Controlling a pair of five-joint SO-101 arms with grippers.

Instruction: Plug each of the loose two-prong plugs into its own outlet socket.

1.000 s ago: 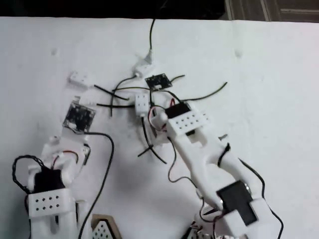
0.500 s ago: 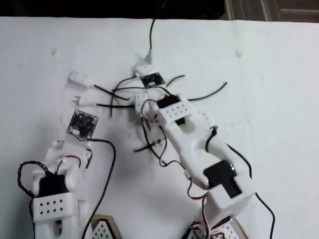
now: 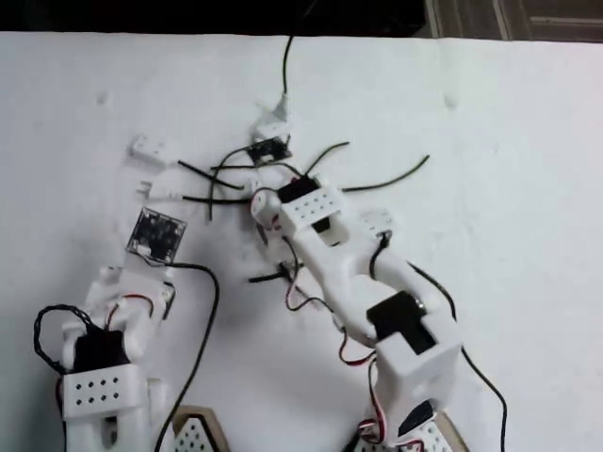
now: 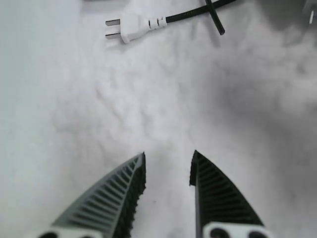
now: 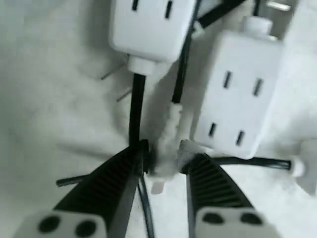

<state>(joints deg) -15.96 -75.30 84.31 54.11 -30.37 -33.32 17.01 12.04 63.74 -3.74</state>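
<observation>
White cloth covers the table (image 3: 490, 141). From above we see the left arm (image 3: 99, 348) at the near left corner and the right arm (image 3: 349, 273) over the tangle of black cords in the middle. A loose plug (image 3: 160, 189) lies near a small outlet socket (image 3: 151, 148), not touching it.

At the left wrist, the left gripper (image 4: 167, 161) hangs released over the cloth, with the loose plug well ahead.

At the right wrist, the right gripper (image 5: 167, 151) clenches a white plug (image 5: 171, 126), just beside a double socket (image 5: 237, 94) and near a single socket (image 5: 148, 25).
</observation>
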